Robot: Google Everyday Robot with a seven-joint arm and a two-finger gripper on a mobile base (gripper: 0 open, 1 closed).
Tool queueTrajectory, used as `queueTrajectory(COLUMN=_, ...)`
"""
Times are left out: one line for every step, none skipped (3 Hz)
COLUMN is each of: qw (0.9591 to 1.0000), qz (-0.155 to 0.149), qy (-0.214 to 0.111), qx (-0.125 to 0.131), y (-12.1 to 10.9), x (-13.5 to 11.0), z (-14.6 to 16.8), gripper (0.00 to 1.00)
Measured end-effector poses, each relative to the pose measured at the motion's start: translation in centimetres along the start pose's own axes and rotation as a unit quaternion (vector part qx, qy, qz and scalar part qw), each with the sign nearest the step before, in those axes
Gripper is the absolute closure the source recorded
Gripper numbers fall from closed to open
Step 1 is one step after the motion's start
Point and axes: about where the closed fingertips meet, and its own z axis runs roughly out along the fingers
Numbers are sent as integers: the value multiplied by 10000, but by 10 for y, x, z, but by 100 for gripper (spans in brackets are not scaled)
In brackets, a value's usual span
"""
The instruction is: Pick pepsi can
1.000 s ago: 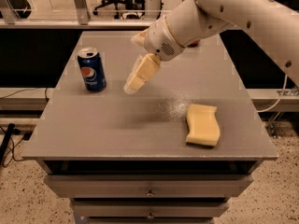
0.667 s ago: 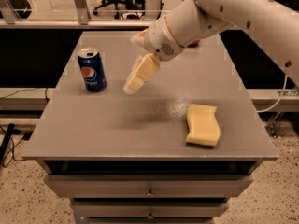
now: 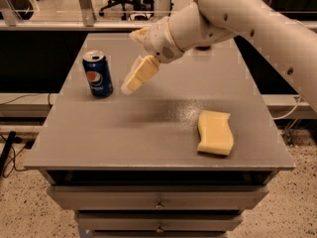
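Note:
The pepsi can [image 3: 97,74], blue with a silver top and a round red-white-blue logo, stands upright at the left side of the grey table [image 3: 148,133]. My gripper [image 3: 130,61] hangs just right of the can, at about the can's height, a short gap away. It is open and empty. One cream finger [image 3: 138,76] points down-left toward the can and the other shows above it. The white arm reaches in from the upper right.
A yellow sponge [image 3: 215,132] lies on the table at the right front. A small dark red object [image 3: 202,47] peeks out behind the arm at the back. Drawers sit below the table's front edge. Office chairs stand behind a glass partition.
My gripper has moved a little to the left, closer to the pepsi can. The can and the sponge have not moved.

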Motion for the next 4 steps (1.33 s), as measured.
queueTrajectory(qw=9990, qz=7, qy=-437, qx=62, y=-21, x=-5, z=25, gripper=0)
queueTrajectory(qw=9946, qz=259, qy=-1002, qx=-58, y=-37, x=-8, z=67, gripper=0)
queueTrajectory(qw=9906, qz=478, qy=-1274, qx=-127, y=-44, x=-5, z=88, gripper=0)
queueTrajectory(qw=9859, qz=682, qy=-1506, qx=-263, y=-43, x=-7, z=112, gripper=0)
